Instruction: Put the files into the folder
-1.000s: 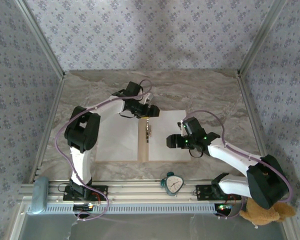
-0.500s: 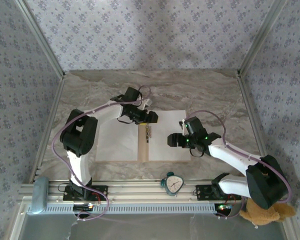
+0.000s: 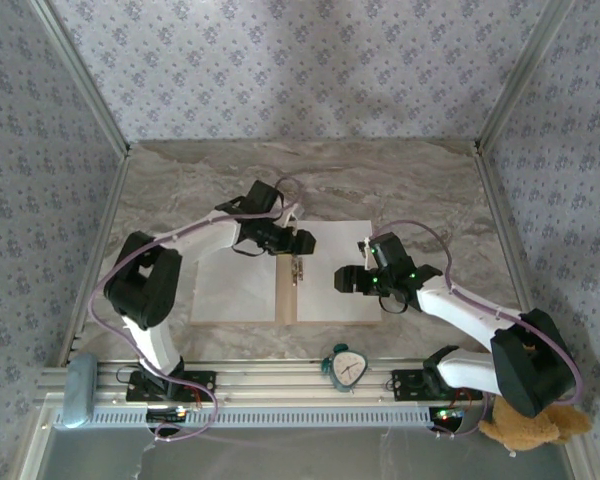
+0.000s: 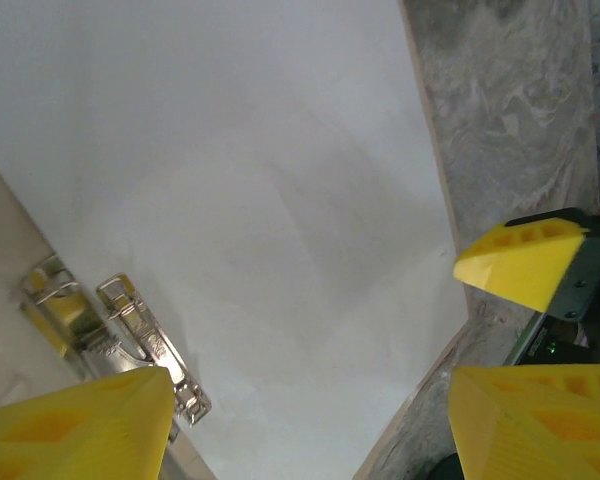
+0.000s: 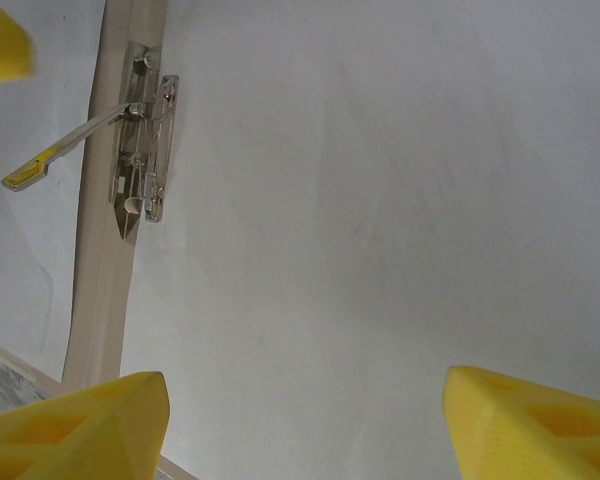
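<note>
The folder (image 3: 286,305) is lying open on the surface (image 3: 180,180), the files (image 3: 235,285) covering one half each, so loading is looking nearly done. Both pincers are gaping empty, the left pincer (image 3: 298,240) hovering at 12 o'clock of the clip (image 3: 298,266) and the right pincer (image 3: 345,281) at 3 o'clock. Clamping and closing are probably still to do.

The left arm (image 3: 202,234) goes forward from its base, bends at the elbow and stretches to the right. The left gripper (image 3: 300,240) has its jaws wide apart and holds nothing. The right arm (image 3: 465,312) stretches to the left, and the right gripper (image 3: 344,281) is also spread and empty.
</note>
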Tool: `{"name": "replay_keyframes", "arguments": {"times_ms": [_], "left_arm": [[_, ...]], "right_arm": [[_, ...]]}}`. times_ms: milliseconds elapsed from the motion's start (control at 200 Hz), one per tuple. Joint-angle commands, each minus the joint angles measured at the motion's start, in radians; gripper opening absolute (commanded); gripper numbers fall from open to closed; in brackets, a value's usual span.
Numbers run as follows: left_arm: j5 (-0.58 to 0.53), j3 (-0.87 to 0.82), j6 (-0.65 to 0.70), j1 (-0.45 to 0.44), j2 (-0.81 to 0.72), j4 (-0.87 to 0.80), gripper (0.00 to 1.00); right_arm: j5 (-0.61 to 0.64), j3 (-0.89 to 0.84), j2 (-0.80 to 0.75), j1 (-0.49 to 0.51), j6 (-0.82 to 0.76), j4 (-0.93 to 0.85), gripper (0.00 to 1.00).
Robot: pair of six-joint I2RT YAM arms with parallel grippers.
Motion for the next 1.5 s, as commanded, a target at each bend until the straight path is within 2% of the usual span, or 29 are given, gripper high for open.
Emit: {"name": "replay_keyframes", "arguments": {"times_ms": [0,225,300,475,600,835,1064,1494], "left_arm": [[-0.071,0.039,-0.003,0.021,-0.089,-0.079,0.74],[-0.132,0.018,-0.057,0.095,-0.171,-0.168,0.68],[-0.183,-0.002,-0.059,0.11,-0.203,-0.202,0.67],[-0.281,-0.111,-0.074,0.156,-0.275,-0.249,0.63],[-0.337,-0.205,-0.08,0.197,-0.316,-0.274,0.55],[-0.498,-0.331,-0.085,0.231,-0.367,-0.343,0.53],[-0.448,-0.434,-0.036,0.243,-0.348,-0.235,0.5],[-0.428,-0.455,-0.026,0.187,-0.264,-0.126,0.46]], "right_arm": [[-0.01,-0.012,0.009,-0.007,0.008,0.002,0.74],[0.002,-0.013,0.006,-0.007,0.015,-0.005,0.72],[0.007,-0.018,-0.003,-0.007,0.019,-0.003,0.73],[0.015,-0.022,-0.015,-0.007,0.024,-0.009,0.7],[0.019,-0.022,-0.02,-0.007,0.025,-0.008,0.68],[0.031,-0.029,-0.031,-0.007,0.032,-0.008,0.67],[0.045,-0.023,-0.034,-0.006,0.038,-0.022,0.65],[0.095,0.026,-0.126,-0.017,0.076,-0.141,0.64]]}}
